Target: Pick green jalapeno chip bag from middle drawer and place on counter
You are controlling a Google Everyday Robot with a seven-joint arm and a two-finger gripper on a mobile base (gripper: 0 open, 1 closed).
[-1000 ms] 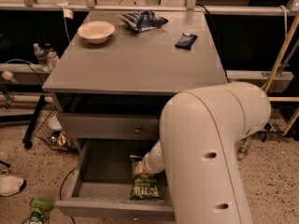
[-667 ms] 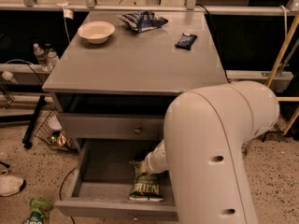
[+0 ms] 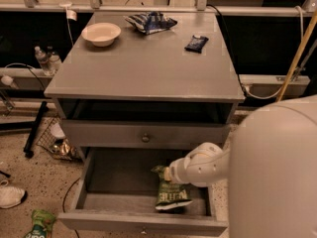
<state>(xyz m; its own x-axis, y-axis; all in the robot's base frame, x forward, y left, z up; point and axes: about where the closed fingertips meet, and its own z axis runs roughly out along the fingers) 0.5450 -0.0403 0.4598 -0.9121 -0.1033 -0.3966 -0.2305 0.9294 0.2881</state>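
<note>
The green jalapeno chip bag stands tilted upright inside the open middle drawer, right of centre. My gripper reaches in from the right on a white wrist and sits at the bag's crumpled top edge, shut on it. The bag hangs from that edge with its lower end close to the drawer floor. The counter is the grey cabinet top above. My large white arm housing is to the right of the drawer.
On the counter are a pale bowl, a blue-and-white snack bag and a small dark packet. A shut drawer front with a round knob sits above the open drawer. A brighter green pouch and a shoe lie on the floor.
The bag is still tilted upright and has moved slightly further right, with the gripper at its top. The arm housing has shifted right.
</note>
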